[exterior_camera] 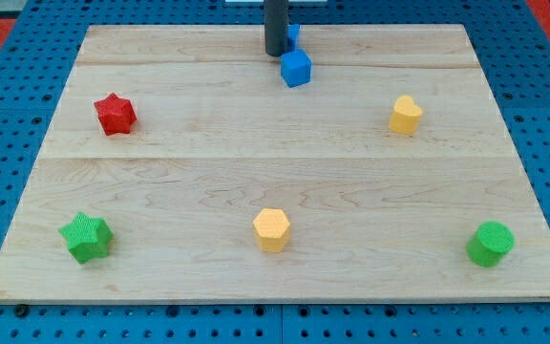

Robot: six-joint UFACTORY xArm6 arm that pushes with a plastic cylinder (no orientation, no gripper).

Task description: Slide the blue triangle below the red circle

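My tip [276,53] rests on the board near the view's top centre. A blue block [294,36] peeks out just right of the rod, mostly hidden behind it, so I cannot make out its shape. A blue cube [296,69] sits just below and right of the tip, close to it. No red circle shows in the view; the only red block is a red star [115,114] at the left.
A yellow heart [406,115] lies at the right. A yellow hexagon [271,229] sits at bottom centre, a green star [86,237] at bottom left, and a green cylinder [490,244] at bottom right. The wooden board [208,162] lies on a blue pegboard.
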